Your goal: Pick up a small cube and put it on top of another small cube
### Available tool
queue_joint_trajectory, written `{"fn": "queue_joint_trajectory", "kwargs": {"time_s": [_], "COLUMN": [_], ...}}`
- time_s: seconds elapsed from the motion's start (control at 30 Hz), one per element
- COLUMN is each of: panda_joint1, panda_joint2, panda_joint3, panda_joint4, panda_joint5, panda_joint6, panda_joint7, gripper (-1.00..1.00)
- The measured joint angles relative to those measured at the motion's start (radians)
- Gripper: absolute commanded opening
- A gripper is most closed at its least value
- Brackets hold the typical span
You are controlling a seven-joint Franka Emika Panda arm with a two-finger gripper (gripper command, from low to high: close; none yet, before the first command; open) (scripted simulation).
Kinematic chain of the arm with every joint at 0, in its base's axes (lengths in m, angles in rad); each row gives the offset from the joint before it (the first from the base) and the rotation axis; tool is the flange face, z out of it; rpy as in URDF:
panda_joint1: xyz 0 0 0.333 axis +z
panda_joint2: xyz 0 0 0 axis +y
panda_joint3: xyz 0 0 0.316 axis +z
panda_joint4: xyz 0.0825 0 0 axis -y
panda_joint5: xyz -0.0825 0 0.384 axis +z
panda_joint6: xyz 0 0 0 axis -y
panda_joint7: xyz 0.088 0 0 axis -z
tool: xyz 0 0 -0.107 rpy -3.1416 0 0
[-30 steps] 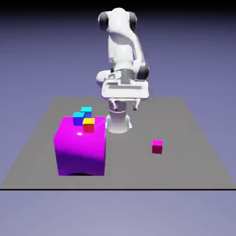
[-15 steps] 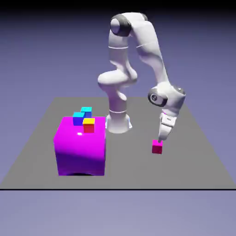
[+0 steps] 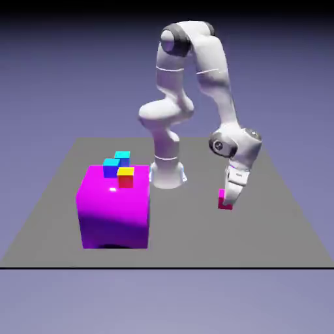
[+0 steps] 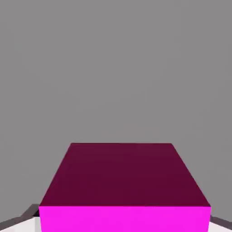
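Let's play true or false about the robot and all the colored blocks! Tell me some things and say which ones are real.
1. The gripper is down at the tiny magenta cube. True.
2. The yellow-topped cube sits on the grey table. False: it sits on the big magenta block.
3. In the hand view the tiny magenta cube looks large, between the fingertips. True.
4. The tiny magenta cube is stacked on a cyan-topped cube. False: it is far off, toward the exterior view's right.
5. Two cyan-topped cubes are on the big block. True.
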Motion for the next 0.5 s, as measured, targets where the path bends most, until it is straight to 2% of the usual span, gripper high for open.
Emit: {"fn": "queue_joint_trajectory", "kwargs": {"time_s": [0.07,0.13,0.5], "panda_joint1": [0.025,-0.086,-0.231], "panda_joint2": [-0.027,-0.081,-0.376], "panda_joint3": [-0.047,-0.111,-0.509], "panda_joint4": [0.021,0.063,0.293], "panda_joint5": [-0.009,-0.028,-0.133], "panda_joint6": [-0.040,-0.119,-0.554], "panda_joint7": [-0.040,-0.119,-0.552], "gripper": [-1.00,-1.00,-1.00]}}
